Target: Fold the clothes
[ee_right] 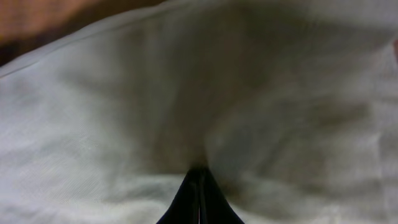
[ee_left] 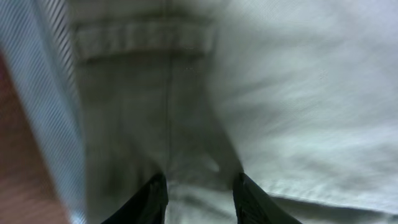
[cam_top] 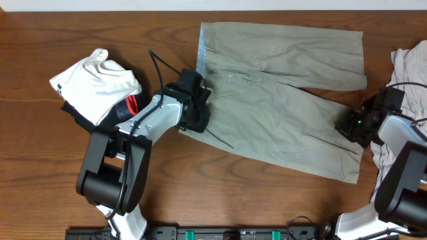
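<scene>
Grey-green khaki shorts (cam_top: 280, 100) lie spread flat on the wooden table, with the pale blue inner waistband (cam_top: 201, 50) at their left end. My left gripper (cam_top: 200, 112) is down on the waist end near the front corner. In the left wrist view its jaws (ee_left: 199, 186) stand narrowly apart over the khaki cloth (ee_left: 186, 124), not yet closed on it. My right gripper (cam_top: 351, 127) is at the leg hem on the right. Its jaws (ee_right: 199, 173) are shut, and wrinkles in the cloth (ee_right: 124, 124) run into the tips.
A white garment (cam_top: 100, 83) lies crumpled at the left on top of a black-and-red one (cam_top: 131, 107). An off-white garment (cam_top: 410, 73) hangs over the right edge. Bare wood (cam_top: 40, 167) shows along the front.
</scene>
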Robot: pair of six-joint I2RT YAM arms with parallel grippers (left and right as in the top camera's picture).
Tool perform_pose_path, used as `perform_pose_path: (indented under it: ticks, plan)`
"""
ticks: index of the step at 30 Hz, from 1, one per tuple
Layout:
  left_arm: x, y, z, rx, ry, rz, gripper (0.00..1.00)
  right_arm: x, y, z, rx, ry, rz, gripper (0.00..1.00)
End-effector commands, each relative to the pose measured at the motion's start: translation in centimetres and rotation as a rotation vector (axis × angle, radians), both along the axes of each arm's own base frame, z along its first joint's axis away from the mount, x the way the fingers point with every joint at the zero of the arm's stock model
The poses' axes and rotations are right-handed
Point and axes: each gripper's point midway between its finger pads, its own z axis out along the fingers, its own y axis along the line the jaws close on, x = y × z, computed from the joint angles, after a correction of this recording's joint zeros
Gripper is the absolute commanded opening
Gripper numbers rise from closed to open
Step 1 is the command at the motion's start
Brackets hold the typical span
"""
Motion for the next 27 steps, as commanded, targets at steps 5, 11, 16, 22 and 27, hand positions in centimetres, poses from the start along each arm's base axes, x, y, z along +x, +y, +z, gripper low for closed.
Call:
perform_pose_path:
  ticks: [5, 11, 16, 22, 27]
  plan:
    - [-3.1, 4.3, -2.4, 0.206, 0.077, 0.008, 0.34, -1.8, -2.9, -1.8, -0.100, 0.098, -0.103, 0.01]
    - [-5.2, 5.2, -3.4, 0.237, 0.139, 0.003, 0.31, -2.9, -3.6, -1.4, -0.085, 0.127, -0.138, 0.06]
    - [-5.5, 5.3, -1.7, 0.241, 0.160, 0.054, 0.32, -2.6, -3.4, -0.5, -0.012, 0.087, -0.153, 0.06]
    - [-1.7, 3.0, 5.9, 0.120, -0.012, 0.061, 0.55, -0.4, -2.3, 2.7, 0.090, -0.065, -0.101, 0.09]
    - [3.6, 1.8, 11.8, 0.007, -0.303, 0.087, 0.78, 1.6, -0.1, 6.6, 0.181, -0.224, -0.021, 0.35]
